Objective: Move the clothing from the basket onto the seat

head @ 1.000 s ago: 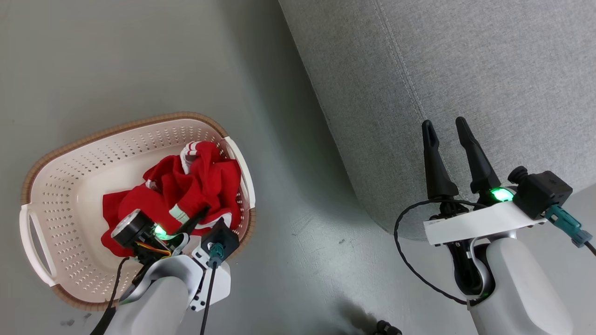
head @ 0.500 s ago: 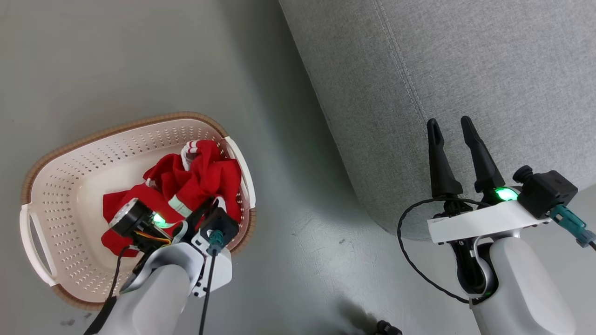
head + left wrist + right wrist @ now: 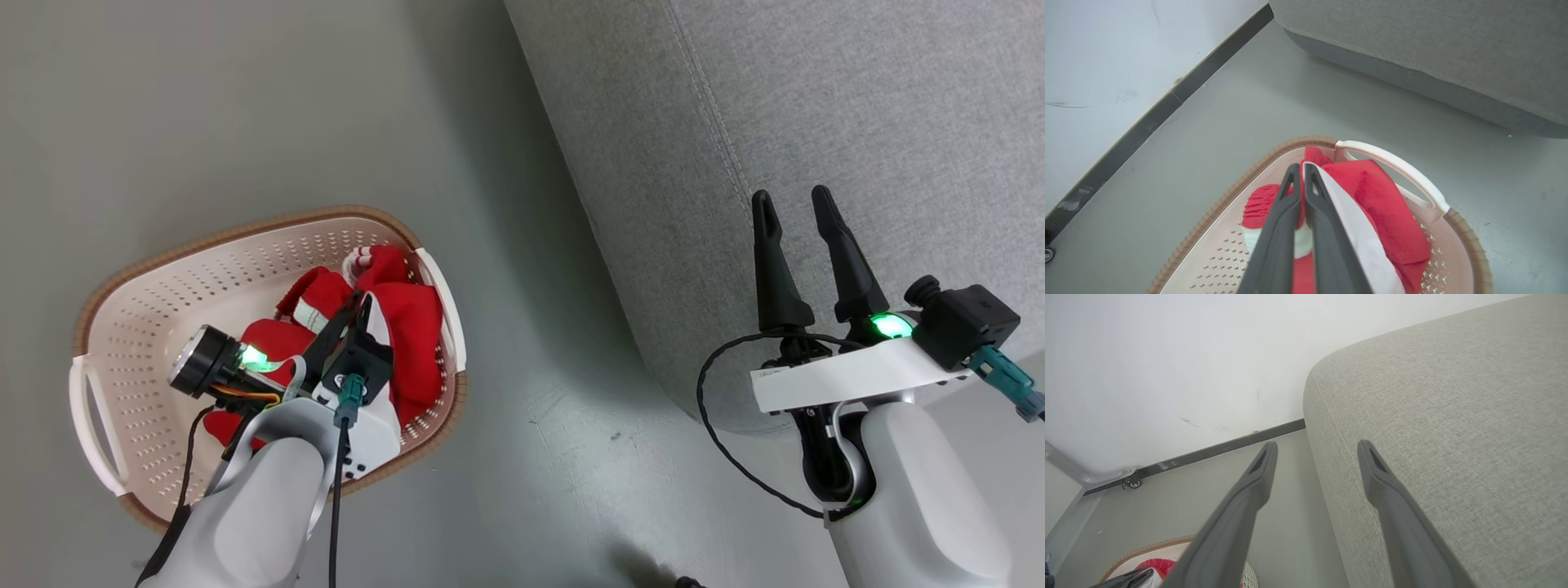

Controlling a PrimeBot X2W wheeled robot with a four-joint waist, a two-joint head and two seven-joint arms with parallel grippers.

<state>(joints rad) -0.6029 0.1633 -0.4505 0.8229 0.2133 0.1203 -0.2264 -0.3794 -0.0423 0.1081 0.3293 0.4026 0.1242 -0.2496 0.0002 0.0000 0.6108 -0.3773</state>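
Red clothing (image 3: 412,327) with white trim lies bunched in the right half of the cream basket (image 3: 245,233) on the floor. My left gripper (image 3: 359,300) is inside the basket. In the left wrist view the left gripper (image 3: 1300,169) is shut on a fold of the clothing (image 3: 1384,200), and a white stripe drapes over one finger, above the basket's rim (image 3: 1257,171). My right gripper (image 3: 790,198) hangs open and holds nothing over the front edge of the grey seat (image 3: 857,122). The right wrist view shows the right gripper (image 3: 1318,448) beside the seat (image 3: 1453,416), with the basket (image 3: 1147,549) low on the left.
Grey floor runs between the basket and the seat. A white wall with a dark baseboard (image 3: 1147,122) stands behind the basket. A small caster wheel (image 3: 1133,482) sits at the wall's foot. The basket's white handle (image 3: 1396,161) faces the seat.
My left gripper has shut on the clothing and drawn a fold of it upward. The head camera has shifted a little. The right gripper stays open.
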